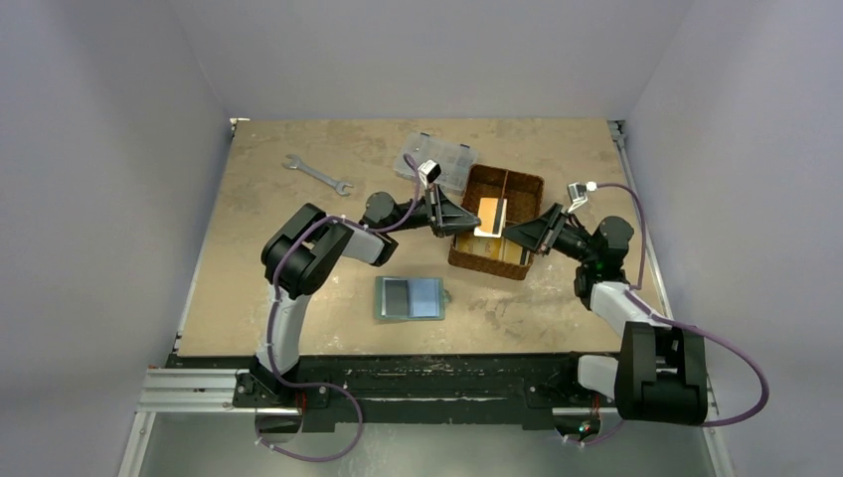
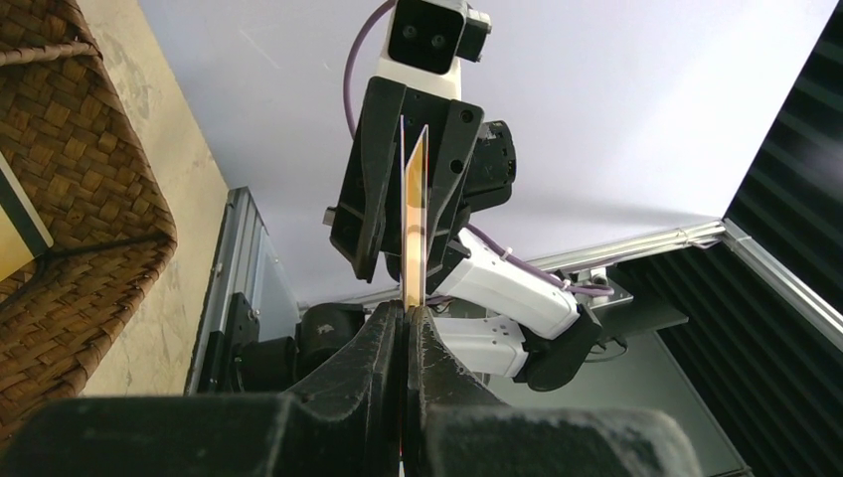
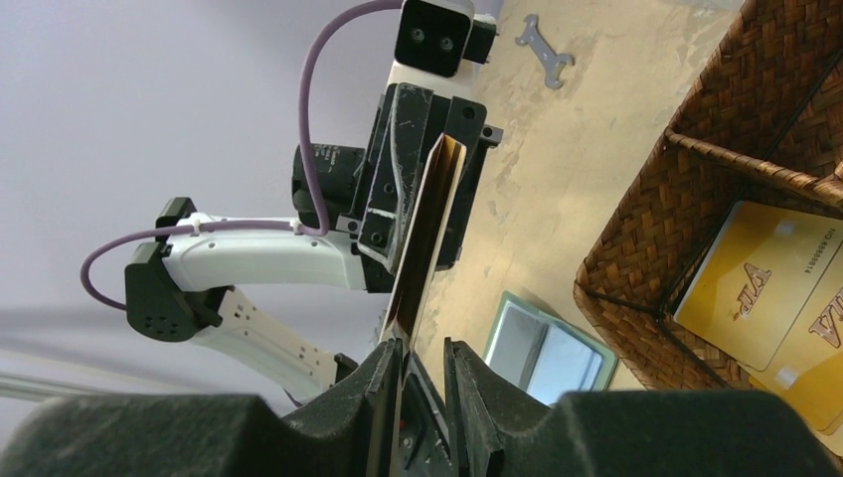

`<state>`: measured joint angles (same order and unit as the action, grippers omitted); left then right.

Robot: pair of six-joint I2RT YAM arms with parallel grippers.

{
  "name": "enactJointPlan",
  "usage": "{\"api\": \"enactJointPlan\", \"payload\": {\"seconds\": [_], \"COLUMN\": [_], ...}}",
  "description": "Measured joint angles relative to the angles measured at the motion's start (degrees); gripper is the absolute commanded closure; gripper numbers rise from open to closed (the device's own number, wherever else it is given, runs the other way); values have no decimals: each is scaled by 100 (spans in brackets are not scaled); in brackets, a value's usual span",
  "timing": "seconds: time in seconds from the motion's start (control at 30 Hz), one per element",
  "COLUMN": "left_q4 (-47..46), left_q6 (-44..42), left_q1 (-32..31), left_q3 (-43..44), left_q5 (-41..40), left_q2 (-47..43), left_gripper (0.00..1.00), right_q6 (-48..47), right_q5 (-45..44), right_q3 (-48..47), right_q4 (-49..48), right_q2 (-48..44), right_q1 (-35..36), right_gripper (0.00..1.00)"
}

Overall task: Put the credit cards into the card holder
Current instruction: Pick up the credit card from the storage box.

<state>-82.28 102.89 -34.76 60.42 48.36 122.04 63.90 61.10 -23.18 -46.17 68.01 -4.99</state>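
Gold and whitish credit cards (image 1: 488, 215) hang edge-on above the brown basket, bridging both grippers. In the left wrist view my left gripper (image 2: 406, 313) is shut on their near end, and the cards (image 2: 414, 214) splay slightly toward the far end. My right gripper (image 3: 424, 348) is open around the other end. The cards (image 3: 423, 234) lean on its left finger, with a gap to the right finger. The card holder (image 1: 410, 296) lies unfolded on the table in front of the basket, its pale blue pockets facing up, and is also seen in the right wrist view (image 3: 549, 348).
The woven divided basket (image 1: 527, 185) sits under both grippers, with more gold cards (image 3: 763, 286) in a compartment. A clear plastic compartment box (image 1: 445, 159) stands behind it. A wrench (image 1: 316, 173) lies at the back left.
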Motion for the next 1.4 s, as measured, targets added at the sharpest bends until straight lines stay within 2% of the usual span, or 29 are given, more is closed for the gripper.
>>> {"api": "enactJointPlan", "payload": {"seconds": [0.13, 0.3, 0.37, 0.43, 0.53, 0.67, 0.8, 0.9, 0.97, 1.03, 1.2, 1.4], "left_q4": [-2, -2, 11, 83, 431, 1335, 2286, 3202, 3989, 4684, 6078, 6653], "left_q6": [-59, -203, -280, -415, -813, -1375, -1996, -2463, -2997, -3410, -4376, -4765], "left_q1": [-59, -107, -105, -105, -105, -103, -98, -94, -94, -94, -90, -90], "left_q3": [50, 131, 131, 131, 129, 129, 153, 393, 710, 960, 1285, 1432], "left_q5": [-61, -90, -107, -111, -138, -232, -326, -363, -540, -647, -1123, -1314], "left_q2": [24, 79, 127, 133, 133, 133, 133, 74, -39, -149, -481, -638], "left_gripper": [100, 100, 100, 91, 80, 70, 62, 55, 43, 37, 23, 20], "right_q6": [289, 527, 557, 479, -68, -1029, -1668, -2020, -2262, -2551, -3117, -3571], "right_q5": [2, 4, -7, -31, -229, -682, -1108, -1368, -1552, -1823, -2588, -3204], "right_q3": [0, 2, 2, 7, -52, -334, -557, -734, -857, -999, -1274, -1674], "right_q4": [-411, -811, -828, -684, 107, 1563, 2430, 2929, 3307, 3731, 4645, 5355], "right_q2": [234, 476, 492, 496, 455, 396, 413, 522, 555, 538, 199, -254], "right_q1": [7, 50, 52, 46, 48, 61, 59, 59, 61, 59, 59, 164], "right_gripper": [76, 99, 100, 100, 100, 100, 100, 100, 100, 100, 100, 100]}}
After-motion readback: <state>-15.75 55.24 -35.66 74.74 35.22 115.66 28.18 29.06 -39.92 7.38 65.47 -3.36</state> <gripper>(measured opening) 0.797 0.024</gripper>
